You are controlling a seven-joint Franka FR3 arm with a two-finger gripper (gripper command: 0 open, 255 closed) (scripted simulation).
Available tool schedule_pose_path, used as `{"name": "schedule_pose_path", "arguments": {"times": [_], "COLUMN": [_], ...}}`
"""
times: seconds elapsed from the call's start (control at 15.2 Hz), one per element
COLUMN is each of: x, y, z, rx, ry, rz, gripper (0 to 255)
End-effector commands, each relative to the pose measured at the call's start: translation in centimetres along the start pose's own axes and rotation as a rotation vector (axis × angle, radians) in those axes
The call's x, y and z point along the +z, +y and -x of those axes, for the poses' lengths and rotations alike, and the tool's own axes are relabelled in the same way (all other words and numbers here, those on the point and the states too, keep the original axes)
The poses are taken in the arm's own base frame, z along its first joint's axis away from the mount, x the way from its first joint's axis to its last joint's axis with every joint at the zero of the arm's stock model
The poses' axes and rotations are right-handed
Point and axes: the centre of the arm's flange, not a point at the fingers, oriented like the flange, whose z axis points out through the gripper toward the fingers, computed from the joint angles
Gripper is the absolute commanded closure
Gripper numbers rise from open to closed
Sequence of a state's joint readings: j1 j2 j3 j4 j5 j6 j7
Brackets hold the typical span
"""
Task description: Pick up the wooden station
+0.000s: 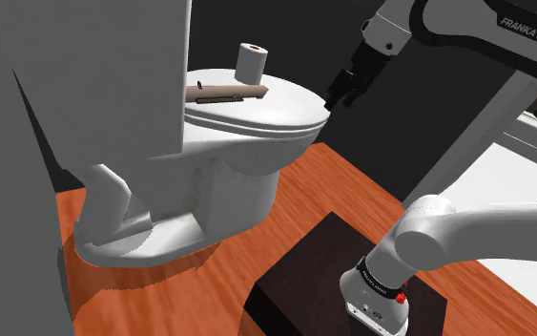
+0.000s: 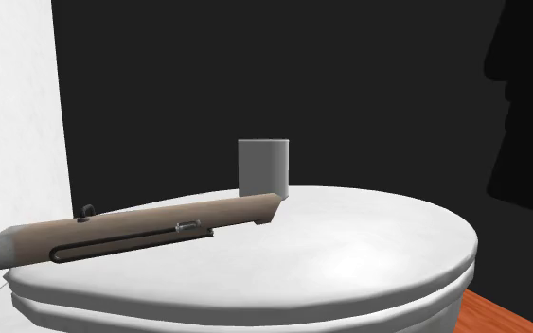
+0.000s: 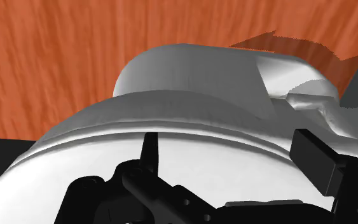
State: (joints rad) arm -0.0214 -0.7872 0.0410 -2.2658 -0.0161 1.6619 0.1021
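The wooden station point(image 1: 226, 93) is a long brown bar with a dark slot and a pale end; it lies flat on the closed white toilet lid point(image 1: 280, 113). In the second exterior view the station point(image 2: 141, 232) stretches across the lid point(image 2: 349, 260) toward that view's left. My black gripper point(image 1: 339, 98) hangs in the air just off the lid's rim, on the shoulder view's right, well apart from the station. Seen from the wrist, the gripper point(image 3: 228, 145) is open, its fingers point(image 3: 151, 153) apart over the lid's edge point(image 3: 107, 159), with nothing between them.
A white paper roll point(image 1: 251, 60) stands upright behind the station, close to its far end point(image 2: 262, 168). A grey wall panel point(image 1: 85, 76) flanks the toilet on the shoulder view's left. Reddish wood floor point(image 1: 314, 191) surrounds the toilet base; my dark stand point(image 1: 299, 282) sits below.
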Motion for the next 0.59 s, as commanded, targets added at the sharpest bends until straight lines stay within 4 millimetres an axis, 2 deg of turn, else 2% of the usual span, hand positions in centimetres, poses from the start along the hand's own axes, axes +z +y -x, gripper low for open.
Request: {"name": "schedule_pose_path", "arguments": {"times": [0.0,0.26,0.53], "x": [0.0,1.2,2.5], "y": [0.0,0.2,-0.7], "z": [0.0,-5.5,-10.9], "rx": [0.000,-0.207,-0.415], "ry": [0.000,-0.025,-0.050], "rz": [0.000,-0.008,-0.015], "gripper": [0,0,0]}}
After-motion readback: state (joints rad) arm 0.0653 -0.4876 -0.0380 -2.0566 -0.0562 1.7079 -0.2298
